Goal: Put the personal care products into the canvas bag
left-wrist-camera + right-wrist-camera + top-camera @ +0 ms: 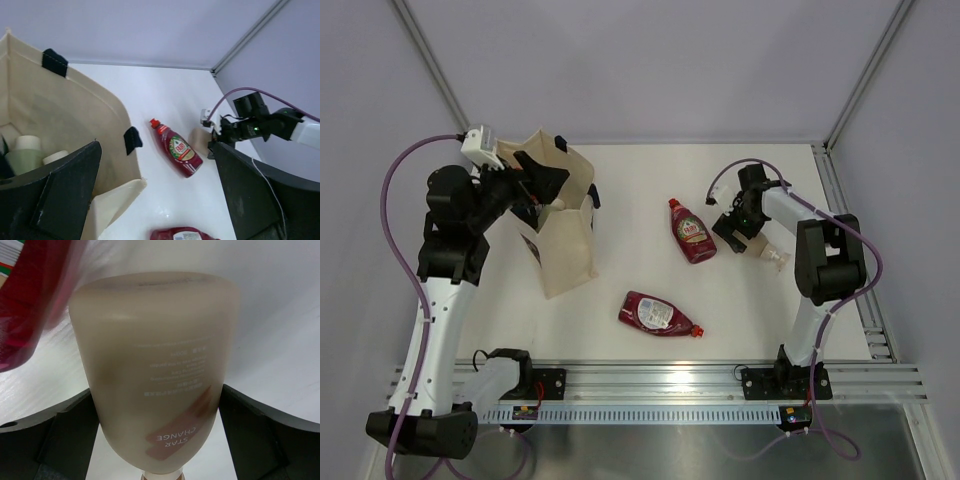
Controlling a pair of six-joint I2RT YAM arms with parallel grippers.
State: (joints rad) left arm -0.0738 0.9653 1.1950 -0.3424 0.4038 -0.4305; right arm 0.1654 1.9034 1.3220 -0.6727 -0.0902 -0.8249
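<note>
**Bag upright on a white counter, three bottles lying out beside it**

The canvas bag stands upright on a plain white counter. Its mouth is open and dark navy handle tabs show at the rim. Two pale green bottles with white caps sit inside it. The left gripper hangs over the bag's mouth, its fingers spread wide with nothing between them.

To the right of the bag in the top view, a dark red bottle lies flat on the counter, its red cap pointing away from the arms. A second dark red bottle lies label up, nearer the arms and just off the bag's near right corner. Farthest from the bag, beyond the first red bottle, a beige-pink bottle lies on its side. The right gripper is down over it, fingers released and standing on either side of its body. Whether they touch it I cannot tell.

The counter is matte, with a faint grain in the right wrist view. Pale lilac-grey walls close it in at the back and sides. Bare metal posts slant up from the back corners behind the bag. A slotted aluminium rail runs along the near edge.
</note>
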